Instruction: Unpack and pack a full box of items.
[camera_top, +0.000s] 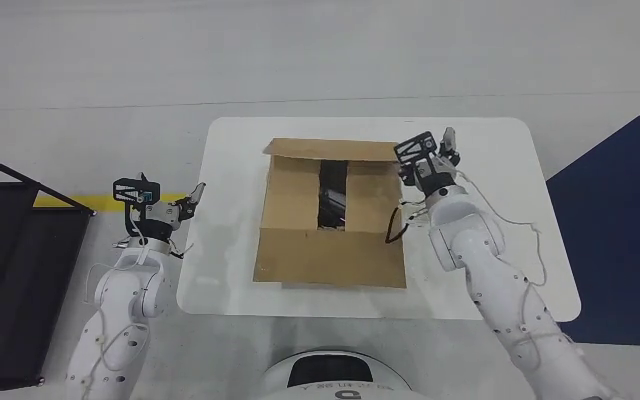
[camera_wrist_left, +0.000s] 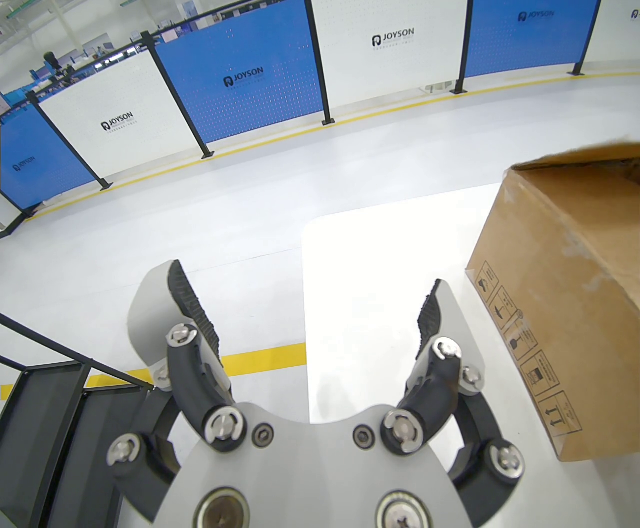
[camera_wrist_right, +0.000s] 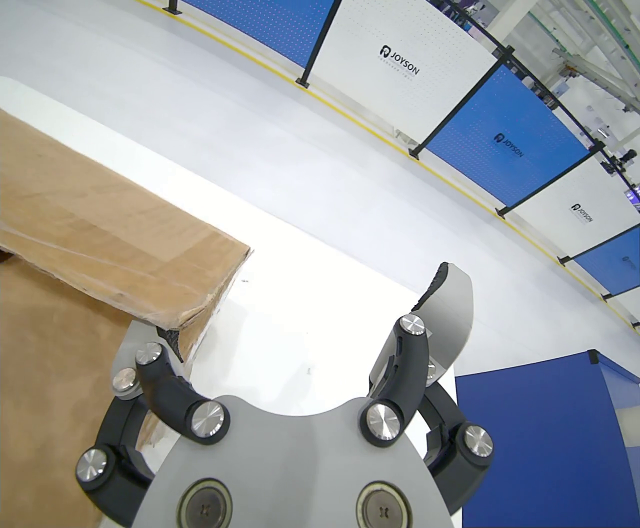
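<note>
A brown cardboard box (camera_top: 330, 215) stands in the middle of the white table (camera_top: 235, 160). Its top flaps are parted by a narrow gap, and dark items (camera_top: 333, 205) show through it. My right gripper (camera_top: 432, 150) is open at the box's far right corner. In the right wrist view, my right gripper (camera_wrist_right: 310, 315) has one fingertip (camera_wrist_right: 169, 341) tucked under the corner of the flap (camera_wrist_right: 110, 250), the other finger (camera_wrist_right: 450, 295) out over the table. My left gripper (camera_top: 190, 200) hangs at the table's left edge, open and empty (camera_wrist_left: 310, 305), with the box's side (camera_wrist_left: 565, 310) a short way off.
A black metal rack (camera_top: 20, 260) stands on the floor left of the table, close beside my left arm (camera_wrist_left: 45, 400). A blue panel (camera_top: 600, 200) stands to the right of the table (camera_wrist_right: 540, 440). Blue and white fence panels line the room behind.
</note>
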